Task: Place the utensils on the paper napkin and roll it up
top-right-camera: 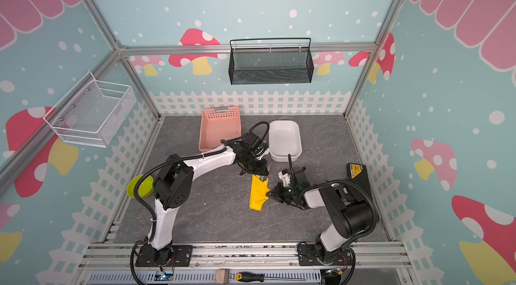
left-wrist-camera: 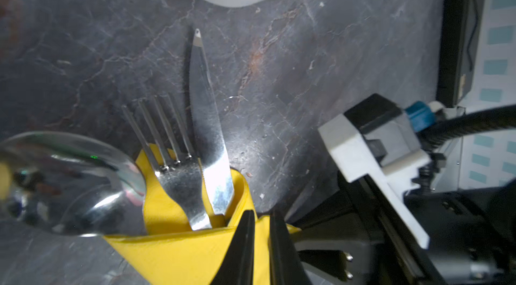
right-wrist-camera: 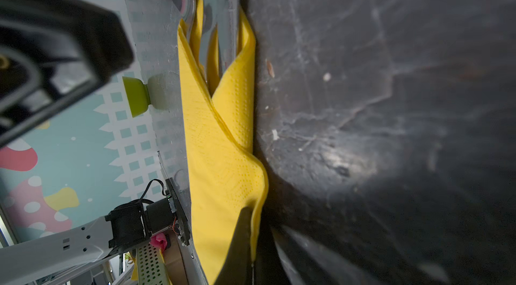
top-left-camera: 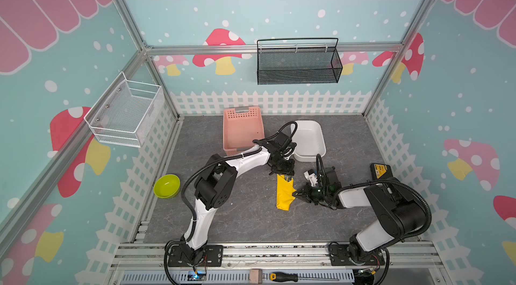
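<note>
Green bowl [top-left-camera: 166,185]: far left, well apart from the arms.
Left gripper [left-wrist-camera: 261,222]: fingers slightly parted over the napkin's far end.
Paper napkin [top-left-camera: 284,192]: mid-table, wrapped around utensils [left-wrist-camera: 195,158], heads sticking out.
Right gripper [top-left-camera: 296,193]: pinched tight on the napkin's right edge.

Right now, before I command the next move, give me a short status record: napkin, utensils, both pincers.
paper napkin: folded into a narrow bundle, lying flat, roll looks loose
utensils: all three tucked inside the fold, heads sticking out of one end
left pincer: at the utensil end of the bundle, jaws narrowly parted, grip unclear
right pincer: shut on the napkin's side edge
</note>
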